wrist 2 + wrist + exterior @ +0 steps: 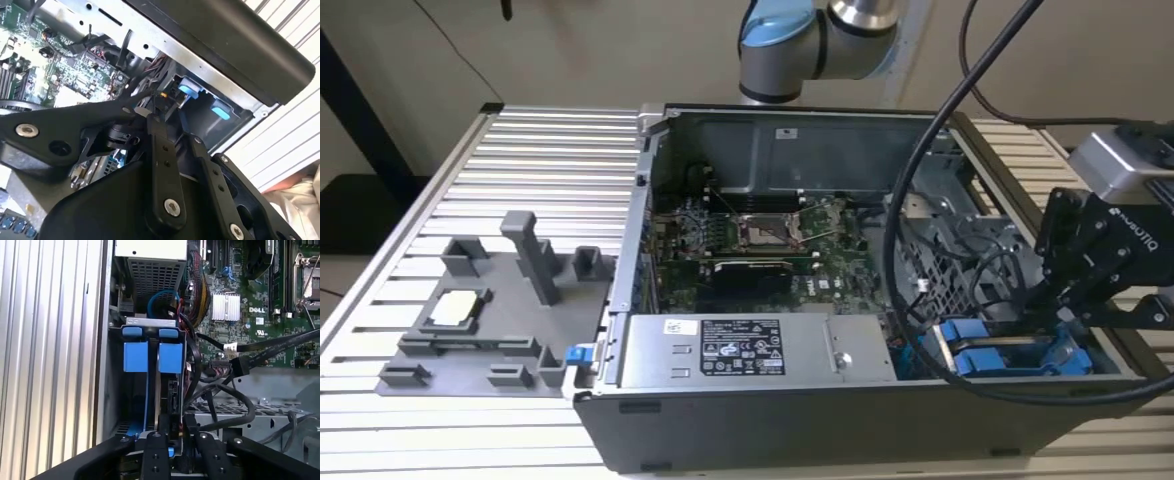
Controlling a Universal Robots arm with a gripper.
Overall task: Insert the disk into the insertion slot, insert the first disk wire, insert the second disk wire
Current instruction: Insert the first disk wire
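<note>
In the exterior view my black gripper (pixel 1047 320) reaches down into the open computer case at its right end, over the drive cage with the blue tabs (pixel 1014 355). In the first wrist view the insertion slot (pixel 150 321) holds two blue carrier ends side by side. The disk (pixel 169 390) sits in the bay on edge, its dark rear edge facing my gripper (pixel 179 440). A dark wire bundle (pixel 192 390) runs down past the disk toward the gripper. A black plug on a flat wire (pixel 239 365) lies loose beside the cage. The second wrist view has my gripper (pixel 170 115) close to the blue tabs (pixel 189 90).
The grey power-supply box (pixel 734 350) lies along the case's front wall beside the cage. The green motherboard (pixel 761 235) fills the middle of the case. A thick black cable (pixel 907 200) hangs over the case. A grey fixture plate (pixel 480 320) sits on the slatted table at the exterior view's left.
</note>
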